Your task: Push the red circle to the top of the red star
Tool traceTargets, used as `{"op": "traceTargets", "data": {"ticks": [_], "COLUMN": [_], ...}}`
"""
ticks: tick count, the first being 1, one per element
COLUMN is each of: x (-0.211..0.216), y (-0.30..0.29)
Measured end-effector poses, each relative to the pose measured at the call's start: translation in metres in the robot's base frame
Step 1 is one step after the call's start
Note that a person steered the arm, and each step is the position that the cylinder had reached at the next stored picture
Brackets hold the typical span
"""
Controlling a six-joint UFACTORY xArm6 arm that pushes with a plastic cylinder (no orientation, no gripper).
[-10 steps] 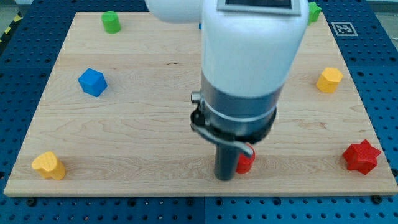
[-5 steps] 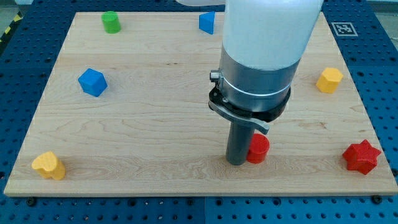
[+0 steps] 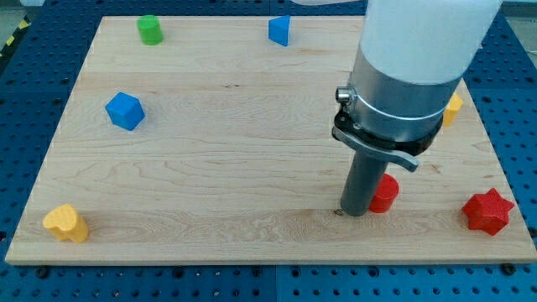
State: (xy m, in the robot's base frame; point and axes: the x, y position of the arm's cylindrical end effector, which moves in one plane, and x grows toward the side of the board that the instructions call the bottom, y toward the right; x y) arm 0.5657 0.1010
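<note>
The red circle (image 3: 386, 195) stands on the wooden board near the view's bottom right, partly hidden by my rod. My tip (image 3: 356, 213) rests on the board right against the circle's left side. The red star (image 3: 487, 211) lies further to the view's right, near the board's bottom right corner, well apart from the circle and slightly lower in the view.
A blue cube (image 3: 125, 111) sits at the left. A yellow block (image 3: 65, 223) lies at the bottom left corner. A green block (image 3: 150, 29) and a blue block (image 3: 279, 30) stand along the top edge. A yellow block (image 3: 454, 107) peeks out behind the arm at the right.
My tip has slid to the view's right and pushed the red circle along with it, closer to the red star. The other blocks have not moved.
</note>
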Motion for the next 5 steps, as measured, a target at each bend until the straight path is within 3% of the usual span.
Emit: {"op": "traceTargets", "data": {"ticks": [2, 5], "x": [0.018, -0.011], "y": [0.017, 0.019]}}
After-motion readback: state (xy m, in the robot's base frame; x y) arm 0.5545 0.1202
